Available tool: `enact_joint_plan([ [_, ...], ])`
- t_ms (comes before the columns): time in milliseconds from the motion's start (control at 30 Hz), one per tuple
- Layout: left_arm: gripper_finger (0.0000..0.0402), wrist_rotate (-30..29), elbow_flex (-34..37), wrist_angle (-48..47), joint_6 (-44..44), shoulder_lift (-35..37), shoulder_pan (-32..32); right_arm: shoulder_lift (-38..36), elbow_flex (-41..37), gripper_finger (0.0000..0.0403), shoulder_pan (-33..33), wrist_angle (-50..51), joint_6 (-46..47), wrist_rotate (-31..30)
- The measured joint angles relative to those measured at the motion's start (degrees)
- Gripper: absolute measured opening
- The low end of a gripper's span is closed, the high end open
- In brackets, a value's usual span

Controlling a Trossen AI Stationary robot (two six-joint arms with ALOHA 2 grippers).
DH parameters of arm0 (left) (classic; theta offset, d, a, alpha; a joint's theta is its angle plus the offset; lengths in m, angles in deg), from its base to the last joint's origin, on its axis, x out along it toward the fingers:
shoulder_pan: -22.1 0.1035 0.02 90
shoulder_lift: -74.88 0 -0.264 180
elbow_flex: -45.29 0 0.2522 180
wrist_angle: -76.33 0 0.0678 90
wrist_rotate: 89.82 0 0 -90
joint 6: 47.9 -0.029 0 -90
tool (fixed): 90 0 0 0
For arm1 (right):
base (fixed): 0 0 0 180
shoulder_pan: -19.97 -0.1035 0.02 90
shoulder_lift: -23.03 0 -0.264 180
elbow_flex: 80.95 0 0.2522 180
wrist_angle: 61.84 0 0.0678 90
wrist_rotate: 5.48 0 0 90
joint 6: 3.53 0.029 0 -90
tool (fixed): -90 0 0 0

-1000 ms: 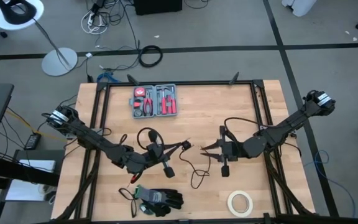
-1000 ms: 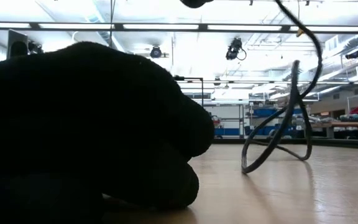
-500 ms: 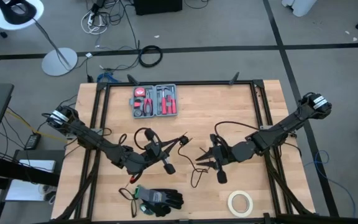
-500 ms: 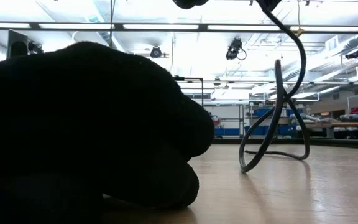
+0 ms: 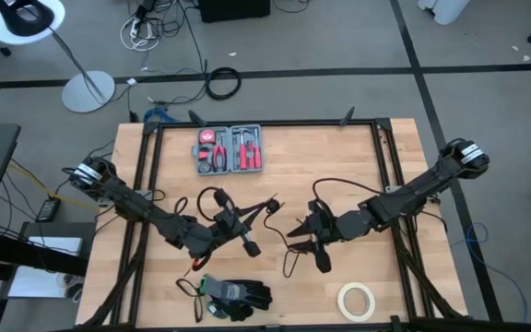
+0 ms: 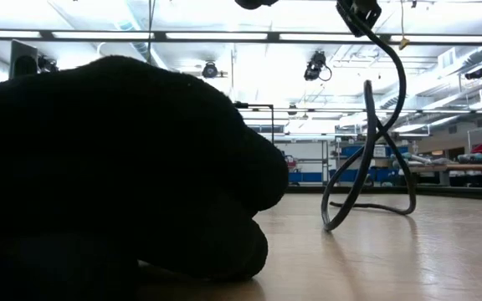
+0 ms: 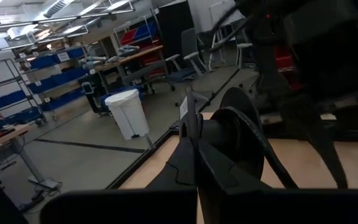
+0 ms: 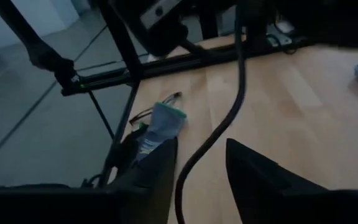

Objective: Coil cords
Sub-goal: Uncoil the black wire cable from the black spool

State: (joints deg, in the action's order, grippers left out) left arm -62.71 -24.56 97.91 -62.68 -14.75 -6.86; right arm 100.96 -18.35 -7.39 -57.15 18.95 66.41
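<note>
The cord is thin and black. Its small round coil (image 7: 240,140) sits in my left gripper (image 5: 268,207), which is shut on it above the table's middle. The loose tail (image 8: 229,118) drops from the coil, and its lower loop (image 6: 335,219) rests on the wood. My right gripper (image 8: 199,168) is open just right of the tail. Its two fingers stand on either side of the hanging tail, and no touch shows. My left gripper pinches the round coil (image 7: 229,134) between its two shut fingers, which reach out level toward the table's right side. The coil is lifted clear of the table. The tail (image 5: 282,242) hangs slack below it down to the wood.
A grey tool case (image 5: 230,149) lies at the far middle. Black gloves (image 5: 236,295) lie at the near edge and fill the low view's left half. A tape roll (image 5: 357,300) lies near right. Black frame rails (image 5: 146,184) run along the table's sides.
My right gripper has gone toward the table's left and near edges and a little down, rolled at the wrist, and opened around the tail. The hanging tail has swung a little left in the low view. My left gripper has kept the coil in place.
</note>
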Motion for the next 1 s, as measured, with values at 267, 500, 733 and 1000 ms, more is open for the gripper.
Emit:
enact_joint_plan([
  [267, 0.0000, 0.1, 0.0, -0.1, 0.0, 0.0, 0.1, 5.0, 0.0, 0.0169, 2.0, -5.2, 1.0, 2.4],
  [500, 0.0000, -0.1, 0.0, -0.5, 0.0, 0.0, 0.0, 6.2, 0.0, 0.0137, 3.1, -6.8, 0.5, 3.4],
  [733, 0.0000, -0.5, 0.0, -0.7, -0.5, 0.0, -0.5, 4.4, 0.0, 0.0048, 3.1, -6.5, -1.6, 4.9],
  [1000, 0.0000, -0.5, 0.0, -0.5, -1.2, 0.0, -0.8, 3.9, 0.0, 0.0009, 3.2, -6.0, -2.2, 6.7],
])
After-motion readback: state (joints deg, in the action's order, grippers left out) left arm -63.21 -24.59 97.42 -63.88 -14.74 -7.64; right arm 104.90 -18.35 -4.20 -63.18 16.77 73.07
